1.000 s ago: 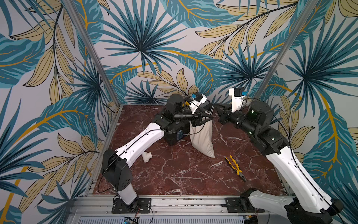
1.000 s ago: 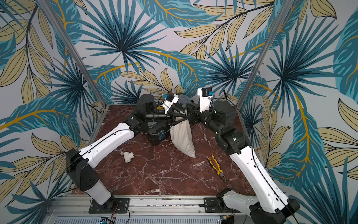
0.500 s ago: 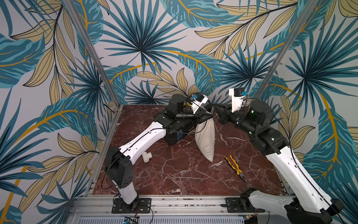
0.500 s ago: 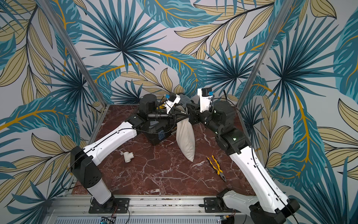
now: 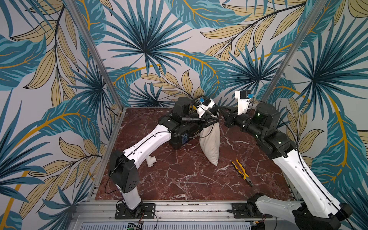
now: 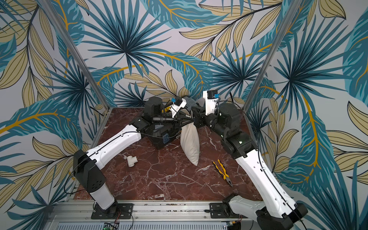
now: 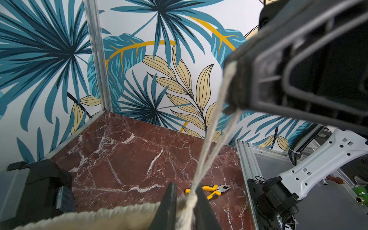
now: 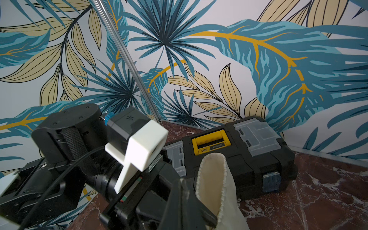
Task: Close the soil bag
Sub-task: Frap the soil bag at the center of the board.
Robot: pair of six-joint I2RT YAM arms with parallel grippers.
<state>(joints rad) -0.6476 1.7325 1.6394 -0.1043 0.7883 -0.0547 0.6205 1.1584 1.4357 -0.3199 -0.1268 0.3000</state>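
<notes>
Two robot arms: the left arm (image 5: 147, 145) and right arm (image 5: 304, 175) have glossy white shells (dotted with small screw holes) between matte black joint housings. A thin black cable (image 5: 311, 179) traces each shell. The left gripper (image 7: 185, 205) and right gripper (image 7: 233, 87) are black with tapering, ribbed fingers (image 7: 168, 207). White wrist-camera mounts (image 5: 242, 103) carry blue connectors. Square black base plates (image 5: 148, 209) show bolt heads.

Bright, even, diffuse light leaves only faint soft shadows on the red-brown marble surface (image 5: 179, 179), both top views are sharp, and the left wrist view blurs the close hem of the cream cloth soil bag (image 7: 119, 216).
</notes>
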